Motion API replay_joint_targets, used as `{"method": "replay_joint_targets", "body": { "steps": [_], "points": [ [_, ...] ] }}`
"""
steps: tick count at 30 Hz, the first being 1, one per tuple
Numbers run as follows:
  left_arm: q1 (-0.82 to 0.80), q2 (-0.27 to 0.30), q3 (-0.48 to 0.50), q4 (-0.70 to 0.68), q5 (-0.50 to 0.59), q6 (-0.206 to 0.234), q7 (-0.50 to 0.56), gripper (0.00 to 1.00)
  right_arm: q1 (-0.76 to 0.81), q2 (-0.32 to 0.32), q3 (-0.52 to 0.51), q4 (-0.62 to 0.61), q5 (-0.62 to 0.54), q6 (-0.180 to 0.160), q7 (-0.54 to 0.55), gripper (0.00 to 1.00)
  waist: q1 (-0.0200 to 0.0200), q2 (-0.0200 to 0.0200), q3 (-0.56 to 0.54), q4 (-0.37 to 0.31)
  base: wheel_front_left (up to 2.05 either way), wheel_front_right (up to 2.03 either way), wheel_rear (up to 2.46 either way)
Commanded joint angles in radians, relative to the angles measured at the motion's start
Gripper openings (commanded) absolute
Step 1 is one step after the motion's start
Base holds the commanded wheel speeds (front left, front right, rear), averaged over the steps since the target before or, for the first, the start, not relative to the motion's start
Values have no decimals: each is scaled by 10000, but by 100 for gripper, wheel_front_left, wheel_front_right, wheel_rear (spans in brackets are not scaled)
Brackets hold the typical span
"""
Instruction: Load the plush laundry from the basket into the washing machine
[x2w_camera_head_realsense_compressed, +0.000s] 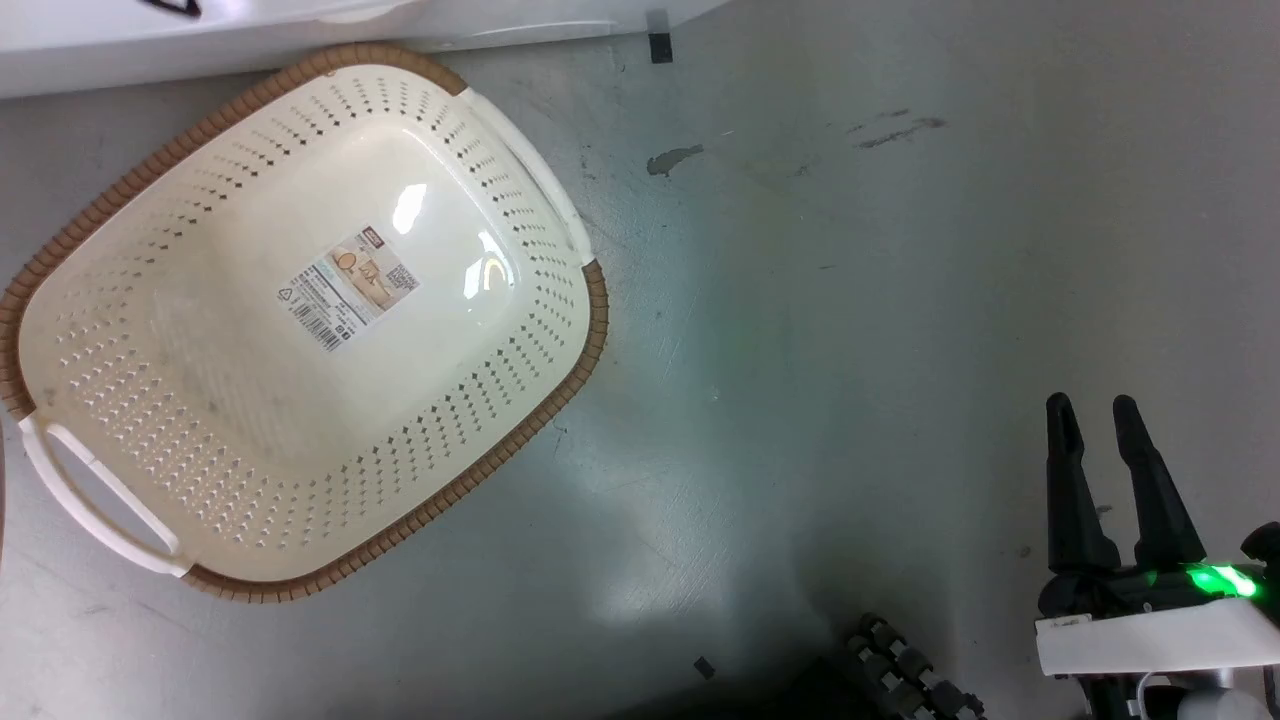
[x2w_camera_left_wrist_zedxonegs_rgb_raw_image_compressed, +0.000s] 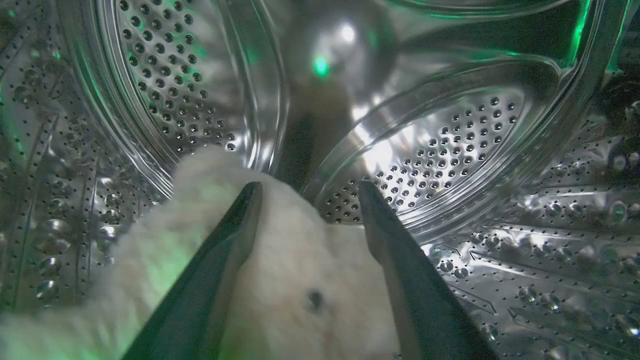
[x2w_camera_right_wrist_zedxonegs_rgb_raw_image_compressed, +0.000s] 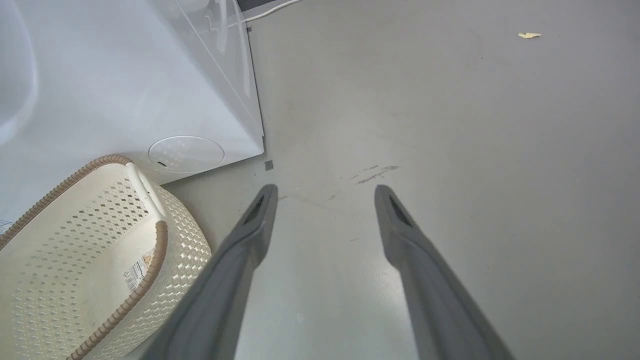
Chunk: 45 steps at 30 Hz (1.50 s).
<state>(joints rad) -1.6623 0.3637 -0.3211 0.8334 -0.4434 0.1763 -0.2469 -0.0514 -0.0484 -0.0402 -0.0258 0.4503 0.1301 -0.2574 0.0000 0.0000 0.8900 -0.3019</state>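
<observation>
Left gripper (x2w_camera_left_wrist_zedxonegs_rgb_raw_image_compressed: 306, 187) is deep in the washing machine (x2w_camera_left_wrist_zedxonegs_rgb_raw_image_compressed: 440, 145), fingers spread. The plush laundry (x2w_camera_left_wrist_zedxonegs_rgb_raw_image_compressed: 295, 265) lies loose between them inside the washing machine. Right gripper (x2w_camera_head_realsense_compressed: 1092, 403), also spread, waits outside.

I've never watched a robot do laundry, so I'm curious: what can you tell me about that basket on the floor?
The basket is cream plastic and rounded-rectangular, its walls pierced with rows of small holes. A brown woven-look rim runs round the top, broken by two white handles at opposite ends. A label sticker lies on its glossy bottom. It stands upright on the grey floor, empty, close before the white washing machine; whether they touch is unclear.
</observation>
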Motion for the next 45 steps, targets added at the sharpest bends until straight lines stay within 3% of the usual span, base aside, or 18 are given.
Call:
{"method": "replay_joint_targets", "body": {
  "steps": [1, 16, 22, 45],
  "points": [
    [-126, -16, -39, 68, -55, -70, -18, 100, 24, -18, -30, -41, 56, 6, -44, 100, 0, 0, 12, 19, 0, 0, 0],
    [217, -542, -45, 750, -305, -583, -136, 100, -149, -18, -161, -119, -266, 6, -44, 100, 0, 0, -371, 529, 0, 0, 0],
    [1004, -1097, 11, 556, -340, -867, -146, 100, -227, -18, -327, -215, -538, 6, -44, 100, 0, 0, -771, 982, 0, 0, 0],
    [4380, -1953, 304, -104, -4, -894, -148, 100, -145, -18, -666, 16, -1070, 6, 263, 100, 0, 0, -3070, 2138, 0, 0, 0]
  ]
}}
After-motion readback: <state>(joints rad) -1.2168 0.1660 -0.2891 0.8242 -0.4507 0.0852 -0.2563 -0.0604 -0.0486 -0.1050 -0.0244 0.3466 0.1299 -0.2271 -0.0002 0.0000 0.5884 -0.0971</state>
